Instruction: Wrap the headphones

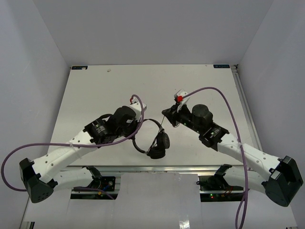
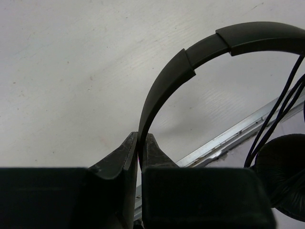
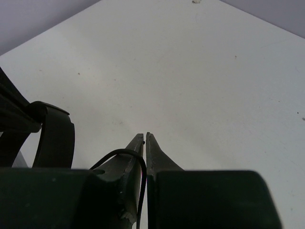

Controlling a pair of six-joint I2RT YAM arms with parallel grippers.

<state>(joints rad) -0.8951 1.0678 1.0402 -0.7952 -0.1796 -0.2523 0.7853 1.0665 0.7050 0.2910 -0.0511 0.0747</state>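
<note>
The left tool (image 2: pixel 140 139) is closed tight on the thin headband (image 2: pixel 167 78) of the headphones (image 1: pixel 157 144), its two tips pinching the band's lower end. From there the band arches up and away to the tool's right, clear of the table (image 2: pixel 71 71). One padded earcup (image 2: pixel 283 181) hangs low to that tool's right, with cord strands running down to it. The right tool (image 3: pixel 145 137) has its tips all but touching. The thin cord (image 3: pixel 125 153) loops over its left finger and drops into the slit, seemingly nipped there, though the contact is hard to see.
</note>
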